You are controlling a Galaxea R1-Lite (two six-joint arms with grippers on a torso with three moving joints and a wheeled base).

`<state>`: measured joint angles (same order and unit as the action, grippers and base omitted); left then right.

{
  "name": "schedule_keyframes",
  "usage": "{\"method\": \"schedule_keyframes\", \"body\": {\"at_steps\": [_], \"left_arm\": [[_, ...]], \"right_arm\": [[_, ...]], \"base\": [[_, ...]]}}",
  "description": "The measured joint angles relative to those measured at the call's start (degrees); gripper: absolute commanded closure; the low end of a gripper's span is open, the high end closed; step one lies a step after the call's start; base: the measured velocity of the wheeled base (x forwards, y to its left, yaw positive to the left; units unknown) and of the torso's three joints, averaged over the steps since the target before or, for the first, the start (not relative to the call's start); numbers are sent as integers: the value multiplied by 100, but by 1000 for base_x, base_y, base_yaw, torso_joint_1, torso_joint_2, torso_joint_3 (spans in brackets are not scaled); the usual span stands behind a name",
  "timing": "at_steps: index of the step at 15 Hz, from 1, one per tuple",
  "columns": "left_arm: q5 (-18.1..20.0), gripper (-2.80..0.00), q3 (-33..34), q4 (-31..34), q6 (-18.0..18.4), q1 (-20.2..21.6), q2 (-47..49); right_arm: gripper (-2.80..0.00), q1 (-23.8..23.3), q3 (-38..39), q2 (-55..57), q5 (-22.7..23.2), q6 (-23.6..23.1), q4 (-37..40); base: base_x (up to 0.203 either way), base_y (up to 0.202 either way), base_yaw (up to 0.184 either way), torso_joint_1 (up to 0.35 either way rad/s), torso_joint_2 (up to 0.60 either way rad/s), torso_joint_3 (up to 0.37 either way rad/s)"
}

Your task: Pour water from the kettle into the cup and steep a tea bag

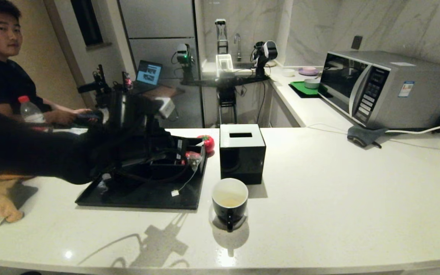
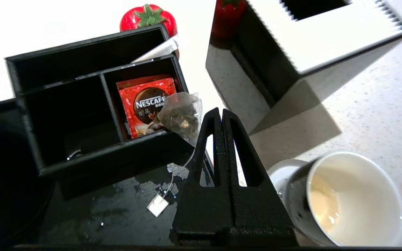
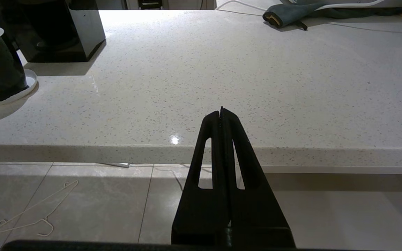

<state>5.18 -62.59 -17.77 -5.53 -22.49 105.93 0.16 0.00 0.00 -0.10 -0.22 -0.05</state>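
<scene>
Black lacquered tray on the pale speckled counter, taken here as the landmark. On the tray stands a black divided organiser box; one of its compartments holds a red coffee packet. The tea bag leans over the front wall of that compartment, its pouch just beside the packet, while its thin string runs down to the white paper tag, which lies flat on the wet tray surface. The left gripper hovers above the tray's right edge, close to the pouch; its jaws are pressed together with nothing between them. The left arm reaches in over the tray from the side away from the cup, and a tall dark shape there is probably the kettle, though motion blur leaves this uncertain. The cup stands on a small white coaster just off the tray's right front corner, handle toward the robot, and holds a shallow layer of pale yellowish water. A black tissue box with a white top stands just right of the tray, behind the cup. A red tomato-shaped ornament sits at the tray's far right corner. The right gripper is parked above the level of the counter top, well apart from the tray, jaws fully closed and empty.
</scene>
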Motion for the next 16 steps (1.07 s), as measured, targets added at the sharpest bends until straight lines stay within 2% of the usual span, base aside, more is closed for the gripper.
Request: {"method": "schedule_keyframes", "body": {"at_steps": [3, 11, 13, 16], "left_arm": [[-115, 0, -322, 319, 5, 0, 256], [-142, 0, -1161, 1056, 9, 20, 786], [-157, 0, -1337, 1341, 117, 38, 868], [-163, 0, -1442, 1431, 184, 80, 949]], "right_arm": [[0, 0, 0, 0, 0, -5, 0], [0, 0, 0, 0, 1, -1, -2], [0, 0, 0, 0, 0, -2, -2], [0, 0, 0, 0, 0, 0, -2]], "base": [[0, 0, 0, 0, 0, 0], [0, 0, 0, 0, 0, 0], [0, 0, 0, 0, 0, 0], [0, 0, 0, 0, 0, 0]]}}
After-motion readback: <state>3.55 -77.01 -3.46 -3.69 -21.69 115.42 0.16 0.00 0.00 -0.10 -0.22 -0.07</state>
